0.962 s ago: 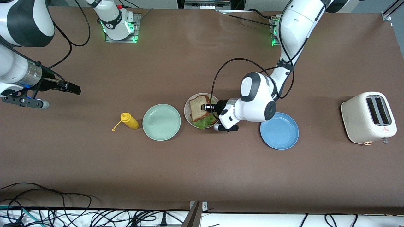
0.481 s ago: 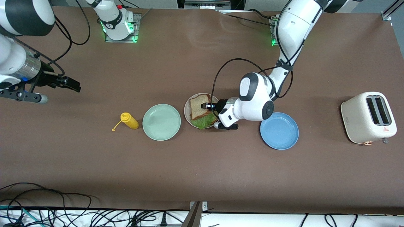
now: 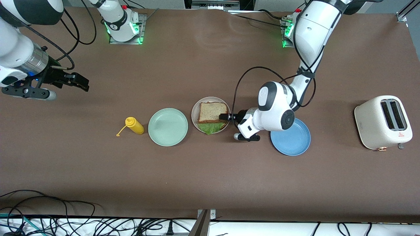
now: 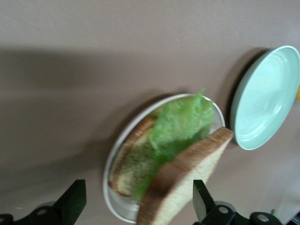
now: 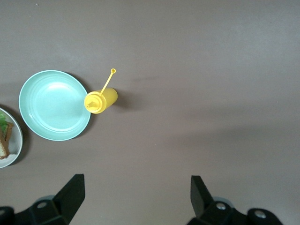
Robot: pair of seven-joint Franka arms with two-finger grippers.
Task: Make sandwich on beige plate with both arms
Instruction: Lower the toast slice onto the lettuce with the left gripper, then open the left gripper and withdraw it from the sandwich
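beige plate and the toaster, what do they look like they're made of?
Beige plate: probably matte plastic or melamine; flat, even color, no glare, thin low rim. Ceramic can't be ruled out.
Toaster: cream shell, satin painted metal or plastic; soft sheen, rounded corners, dark slots on top.

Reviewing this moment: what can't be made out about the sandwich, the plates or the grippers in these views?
- Bottom bread slice: front view, hidden by the top slice and lettuce.
- Blue plate: front view, the left arm covers part of its rim.
- Sandwich: left wrist view, blurred, and the top slice's resting edge runs off the frame.
- Beige plate: right wrist view, cut by the frame edge.
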